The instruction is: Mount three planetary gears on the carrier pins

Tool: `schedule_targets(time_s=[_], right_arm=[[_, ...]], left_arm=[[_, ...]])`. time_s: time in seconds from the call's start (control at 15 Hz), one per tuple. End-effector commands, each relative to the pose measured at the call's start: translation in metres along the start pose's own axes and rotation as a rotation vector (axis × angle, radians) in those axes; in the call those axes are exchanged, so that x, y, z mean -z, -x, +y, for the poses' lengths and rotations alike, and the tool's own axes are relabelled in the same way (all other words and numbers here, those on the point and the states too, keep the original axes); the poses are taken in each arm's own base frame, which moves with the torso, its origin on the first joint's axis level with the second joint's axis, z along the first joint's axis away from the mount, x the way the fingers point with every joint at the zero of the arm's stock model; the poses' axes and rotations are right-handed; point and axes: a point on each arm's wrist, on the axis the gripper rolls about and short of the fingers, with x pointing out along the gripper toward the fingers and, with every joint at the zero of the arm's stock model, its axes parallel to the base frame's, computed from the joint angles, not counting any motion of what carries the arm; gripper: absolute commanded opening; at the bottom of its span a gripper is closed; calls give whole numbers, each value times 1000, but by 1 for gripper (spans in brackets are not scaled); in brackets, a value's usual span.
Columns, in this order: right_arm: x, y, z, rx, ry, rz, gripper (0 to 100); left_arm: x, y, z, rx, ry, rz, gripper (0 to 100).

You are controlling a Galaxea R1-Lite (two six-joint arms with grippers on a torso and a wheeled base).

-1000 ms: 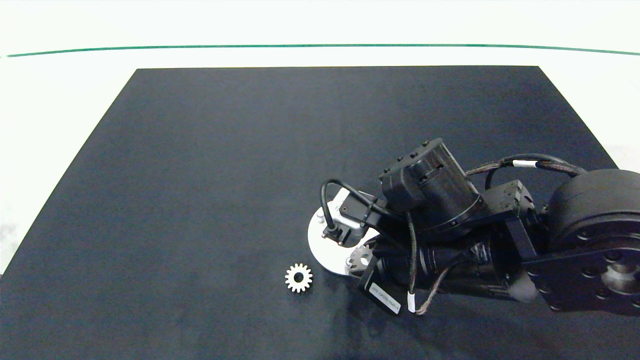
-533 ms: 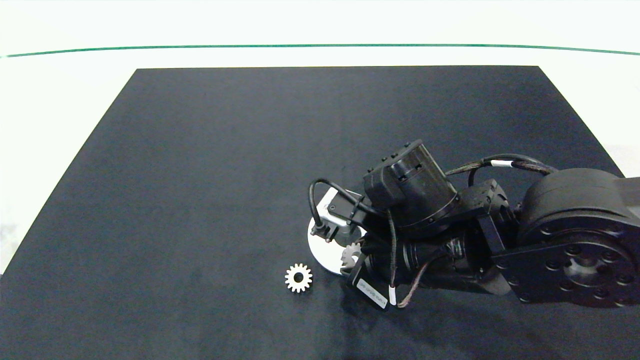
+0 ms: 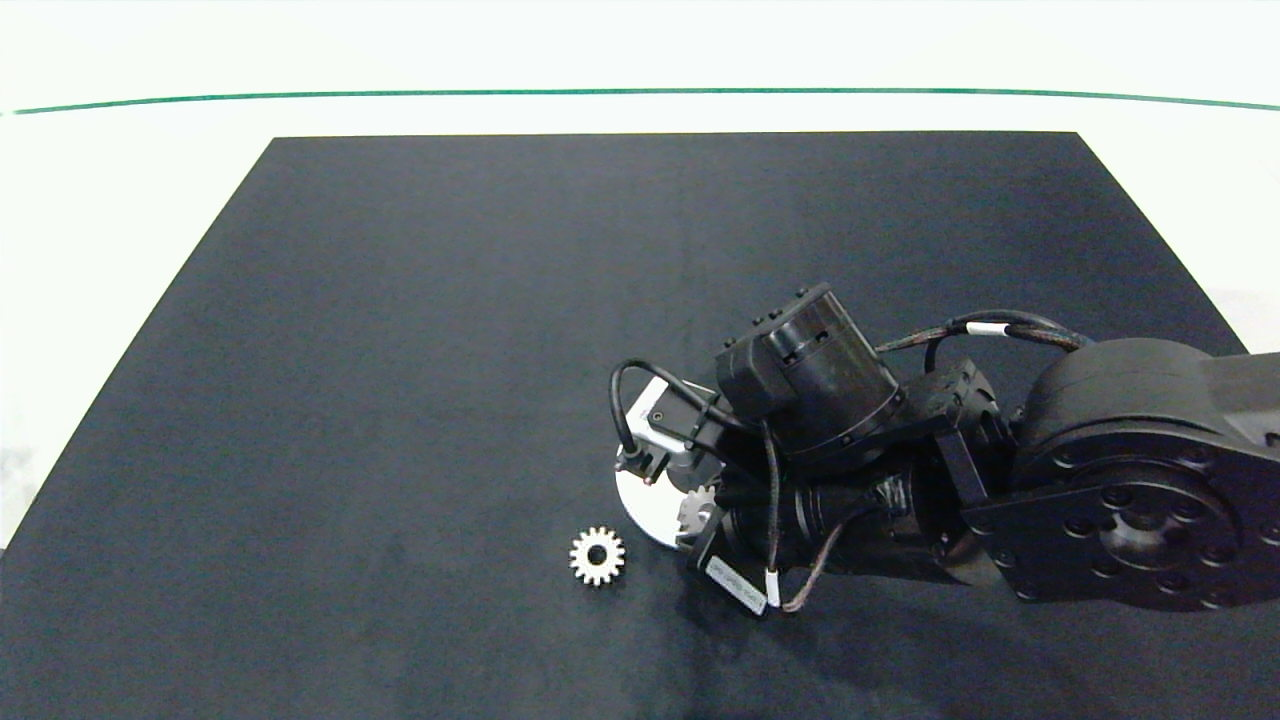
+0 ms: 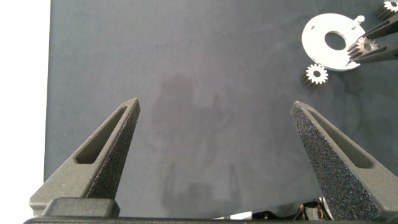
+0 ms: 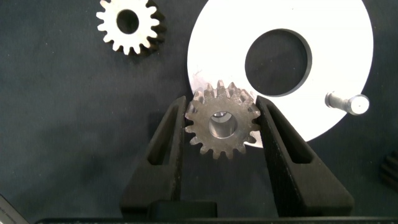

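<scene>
One planetary gear (image 5: 222,121) sits pinched in the right gripper (image 5: 222,124) over a carrier pin on the disc (image 5: 336,37), needing bore-to-pin alignment, while the left gripper (image 4: 214,134) hangs spread.

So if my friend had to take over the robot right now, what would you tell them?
Right gripper: shut on a gear, holding it flat at the edge of the white disc, over a peg that shows through the gear's hole. Whether it is pushed all the way down can't be seen.
Left gripper: open, holding nothing, hanging over bare black mat, away from the parts.
Second gear: lying flat on the mat beside the disc, untouched.
One bare peg stands on the disc. The third peg and third gear can't be clearly picked out.
Left to do: seat this gear, let go, then fit the others.
</scene>
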Motion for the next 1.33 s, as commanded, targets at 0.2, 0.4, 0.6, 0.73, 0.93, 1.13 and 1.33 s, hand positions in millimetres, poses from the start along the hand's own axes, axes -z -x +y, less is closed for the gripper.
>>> schedule_targets(time_s=[0.2, 0.4, 0.6, 0.73, 0.93, 1.13, 1.33], right_arm=[[-1, -3, 1, 0, 4, 5, 10], [-1, -5, 1, -1, 4, 7, 10], [0, -6, 1, -1, 2, 9, 10], [0, -8, 0, -2, 1, 14, 10], [1, -10, -1, 1, -4, 17, 100], [0, -10, -1, 2, -4, 15, 100], [2, -7, -1, 2, -6, 15, 100]], left_arm=[[-1, 1, 0, 0, -2, -2, 100], [-1, 1, 0, 0, -1, -3, 100], [-1, 1, 0, 0, -1, -3, 100], [-2, 0, 0, 2, -1, -2, 100], [-3, 1, 0, 1, -3, -7, 100], [-3, 1, 0, 1, -1, -7, 100], [-3, 1, 0, 1, -1, -5, 100]])
